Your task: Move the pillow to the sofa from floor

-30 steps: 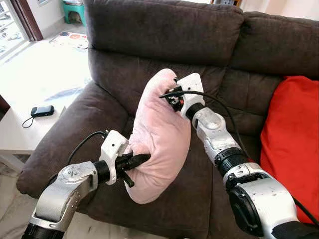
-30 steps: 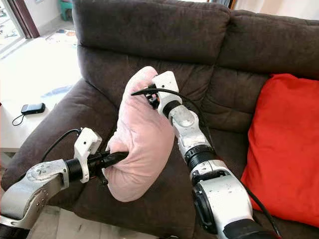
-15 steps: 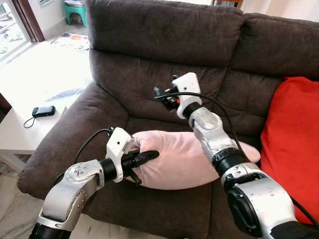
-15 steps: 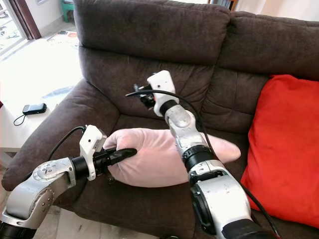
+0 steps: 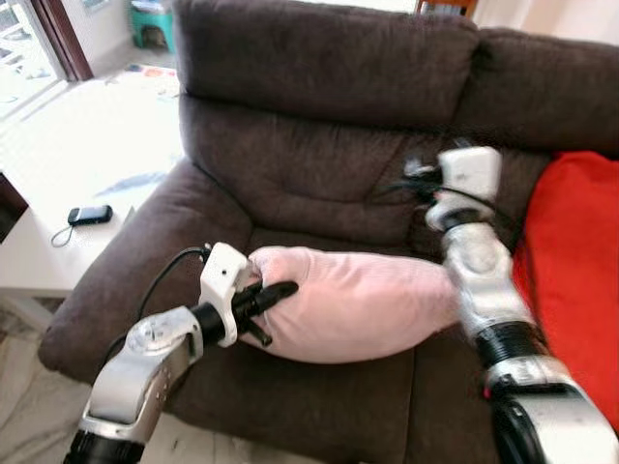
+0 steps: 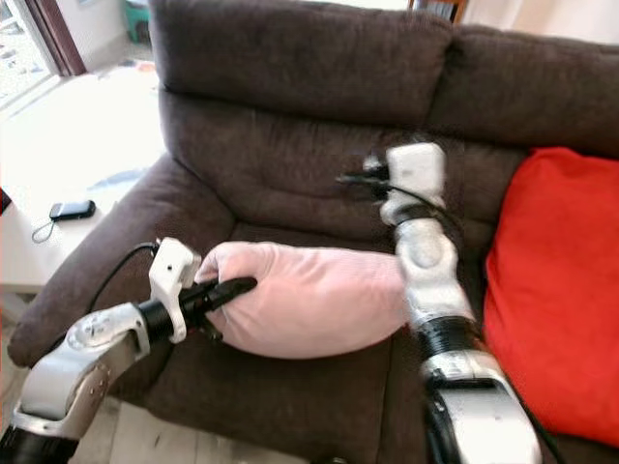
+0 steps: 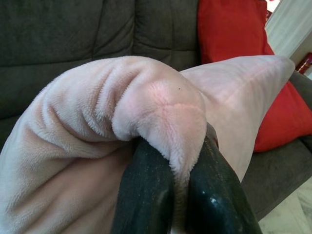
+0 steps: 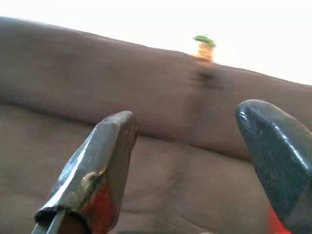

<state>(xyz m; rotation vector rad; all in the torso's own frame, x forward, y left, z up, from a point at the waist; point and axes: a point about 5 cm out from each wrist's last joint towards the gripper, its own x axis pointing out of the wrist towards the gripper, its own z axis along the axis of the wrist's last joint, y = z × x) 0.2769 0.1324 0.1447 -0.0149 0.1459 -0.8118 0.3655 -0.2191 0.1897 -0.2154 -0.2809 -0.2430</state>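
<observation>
The pink plush pillow (image 5: 358, 302) lies flat across the seat of the dark brown sofa (image 5: 319, 164). My left gripper (image 5: 274, 293) is shut on the pillow's left corner; in the left wrist view both black fingers (image 7: 146, 195) pinch a fold of pink plush (image 7: 161, 105). My right arm is raised over the pillow's right end, its wrist (image 5: 468, 174) near the backrest. In the right wrist view the right gripper (image 8: 195, 161) is open, nothing between its fingers, facing the sofa back.
A red cushion (image 5: 575, 280) leans on the sofa's right side. A low white table (image 5: 39, 251) with a small black device (image 5: 87, 215) stands left of the sofa arm. Pale floor lies beyond it.
The pillow went from hanging upright between both grippers to lying flat on the seat. My right gripper let go and swung right. The left gripper stays shut on the corner.
</observation>
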